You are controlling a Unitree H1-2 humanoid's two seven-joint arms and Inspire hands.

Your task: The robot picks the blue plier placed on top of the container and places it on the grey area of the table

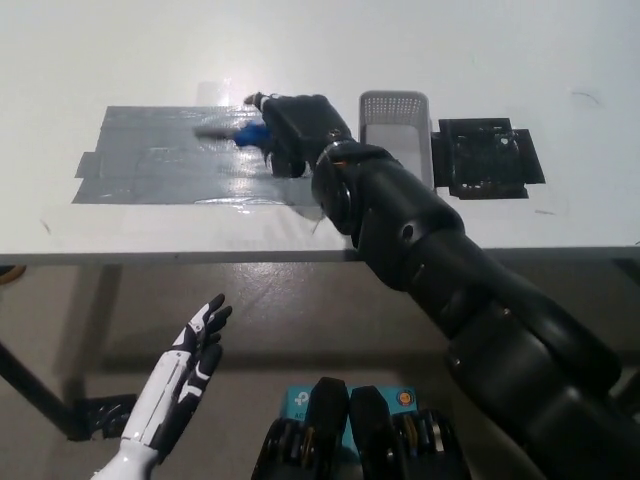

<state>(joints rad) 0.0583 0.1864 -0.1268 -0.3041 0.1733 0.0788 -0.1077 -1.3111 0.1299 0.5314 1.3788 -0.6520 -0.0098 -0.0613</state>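
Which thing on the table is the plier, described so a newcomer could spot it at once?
Start at the white table and find the big grey area of tape on it. Over its upper right part sits the black right robot hand, shut on the blue plier. It is the only blue thing there, with its metal tip pointing left, unlike the grey container and black square further right.

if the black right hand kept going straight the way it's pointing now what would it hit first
Likely nothing solid. The right hand, shut on the blue plier, points toward picture left over the grey area; beyond that only bare white table shows. Its height is unclear.
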